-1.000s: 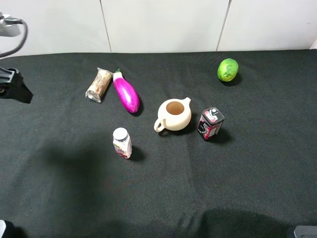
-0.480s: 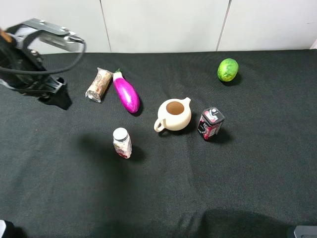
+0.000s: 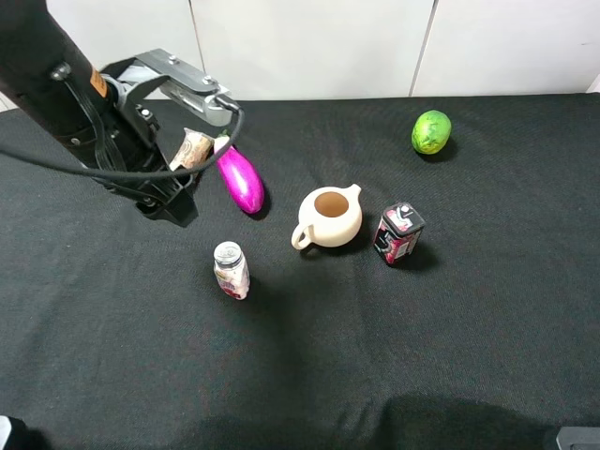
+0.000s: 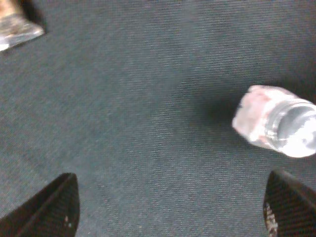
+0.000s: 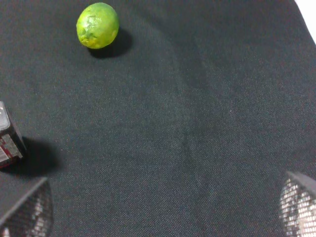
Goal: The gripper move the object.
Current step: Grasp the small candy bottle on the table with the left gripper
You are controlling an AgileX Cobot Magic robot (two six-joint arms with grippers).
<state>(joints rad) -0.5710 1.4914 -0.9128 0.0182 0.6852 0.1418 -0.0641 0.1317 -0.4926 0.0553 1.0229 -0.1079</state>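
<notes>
Bottle (image 3: 231,270) upright nr but clear of L end effector (image 3: 166,207), wide open, empty.

The cloth (image 3: 469,337) is black, with a fine weave in the wrist views. The bottle (image 3: 231,271) is clear, with a white cap and a pink-red and white label. The eggplant (image 3: 239,178) is magenta with a green stem. The teapot (image 3: 330,217) is cream, brown inside. The carton (image 3: 398,233) is dark red, black and white. The lime (image 3: 430,132) is green and the packet (image 3: 190,150) tan. The left gripper (image 3: 164,202) is black, its box (image 3: 178,75) grey.
</notes>
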